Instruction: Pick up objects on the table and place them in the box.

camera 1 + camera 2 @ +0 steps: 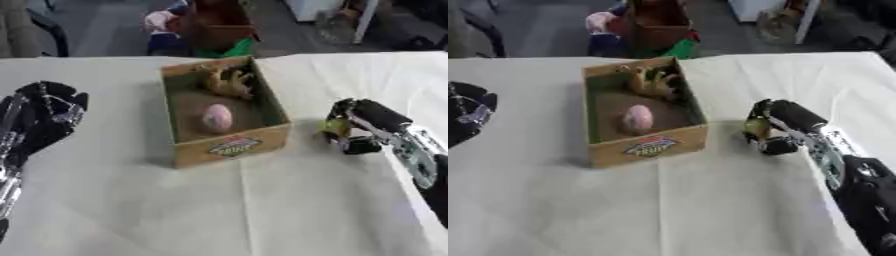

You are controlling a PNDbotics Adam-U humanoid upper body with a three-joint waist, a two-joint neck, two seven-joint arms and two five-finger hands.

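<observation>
While the small yellow-green object (335,127) sits pinched in your right hand (357,126), just beside the box (229,145) at its 3 o'clock, your transfer runs toward 9 o'clock, over the near wall. Its long axis cannot be made out. Inside lie a pink egg (216,118) and a tan toy (229,81). Your left hand (44,112), relaxed open, idles well apart at the box's 9 o'clock.

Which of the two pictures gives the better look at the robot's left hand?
The left eye view. There the left hand shows nearly whole at the left edge, held above the table beside the box, fingers relaxed. In the right eye view the picture's left edge cuts it off, leaving only part of the hand.
</observation>
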